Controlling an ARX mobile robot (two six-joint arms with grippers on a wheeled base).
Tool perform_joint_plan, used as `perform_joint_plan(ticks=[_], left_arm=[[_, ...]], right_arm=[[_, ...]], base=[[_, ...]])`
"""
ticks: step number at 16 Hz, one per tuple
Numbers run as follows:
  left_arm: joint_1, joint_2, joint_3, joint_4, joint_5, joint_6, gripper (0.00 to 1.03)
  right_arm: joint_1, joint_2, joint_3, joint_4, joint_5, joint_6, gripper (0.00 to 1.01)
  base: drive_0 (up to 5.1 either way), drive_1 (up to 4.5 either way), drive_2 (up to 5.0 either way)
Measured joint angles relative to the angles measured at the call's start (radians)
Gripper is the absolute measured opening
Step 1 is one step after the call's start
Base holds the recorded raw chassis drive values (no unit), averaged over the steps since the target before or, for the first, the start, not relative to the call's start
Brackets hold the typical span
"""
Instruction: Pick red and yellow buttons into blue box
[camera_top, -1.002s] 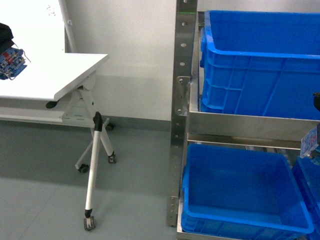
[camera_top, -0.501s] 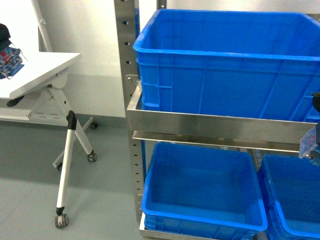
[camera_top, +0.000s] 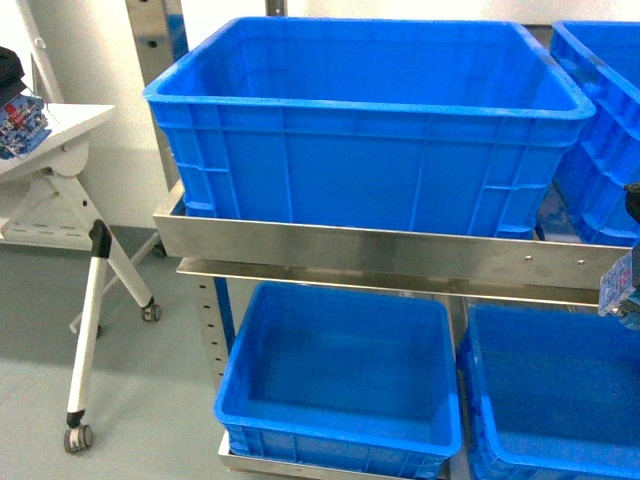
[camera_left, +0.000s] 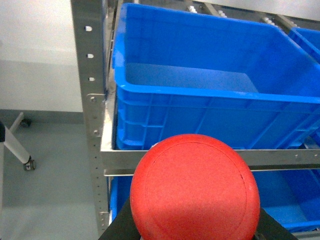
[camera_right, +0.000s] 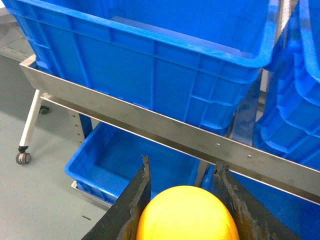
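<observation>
The large deep blue plastic crate (camera_top: 365, 130) on the upper shelf of the steel rack (camera_top: 380, 255) is open-topped, with free room above its rim. A second blue crate (camera_top: 600, 140) crowds its right wall, with a narrow gap between them, and the perforated steel upright (camera_left: 92, 115) flanks its left corner.

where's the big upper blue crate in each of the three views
Head: the upper blue crate fills the top centre, on the steel shelf rail.
Left wrist: upper centre-right, behind the red button.
Right wrist: across the top, above the yellow button.
Shared landmark: the steel shelf rail under it.
</observation>
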Motion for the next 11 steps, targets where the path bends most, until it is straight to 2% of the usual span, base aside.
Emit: perform_joint_plan(ticks=[11], left_arm=[[0.0, 0.001, 0.0, -0.003, 0.0, 0.0, 0.24]], right_arm=[[0.001, 0.0, 0.0, -0.003, 0.001, 0.0, 0.32]], base=[[4.7, -2.17, -2.2]])
